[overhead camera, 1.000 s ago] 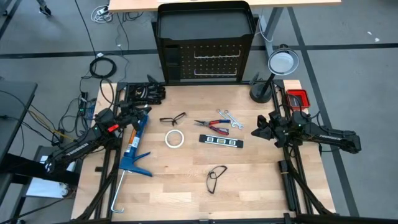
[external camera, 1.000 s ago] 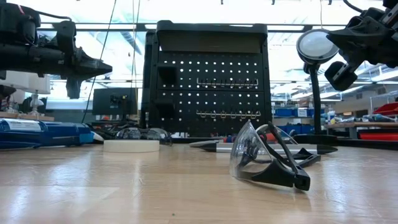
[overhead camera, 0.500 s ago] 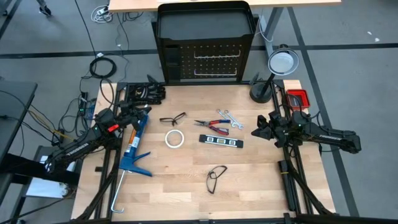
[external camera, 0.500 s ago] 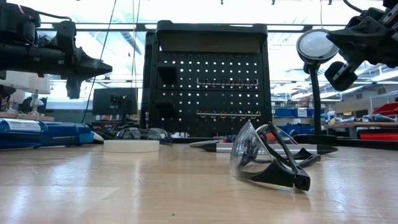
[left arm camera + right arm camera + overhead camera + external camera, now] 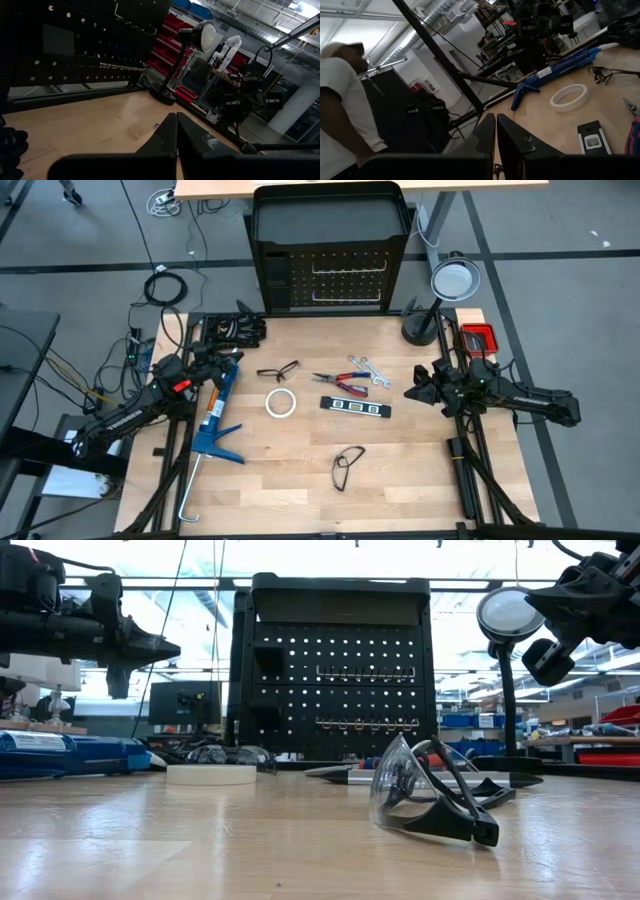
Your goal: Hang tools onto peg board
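Observation:
The peg board (image 5: 325,270) stands upright at the table's far edge, its hooks bare. The tools lie flat on the wood: safety glasses (image 5: 277,371), a white tape roll (image 5: 280,403), red-handled pliers (image 5: 340,384), silver wrenches (image 5: 368,370), a black bar (image 5: 355,407) and a second pair of glasses (image 5: 347,467) nearer the front. My left gripper (image 5: 238,356) hovers shut at the table's left side, above the caulking gun. My right gripper (image 5: 410,393) hovers shut at the right side, pointing toward the tools. Both are level and hold nothing.
A blue caulking gun (image 5: 215,415) lies along the left edge. A round lamp (image 5: 450,285) stands at the far right corner, with a red box (image 5: 478,337) beside it. Black gloves (image 5: 235,330) lie at the far left. A person (image 5: 340,100) stands beyond the table.

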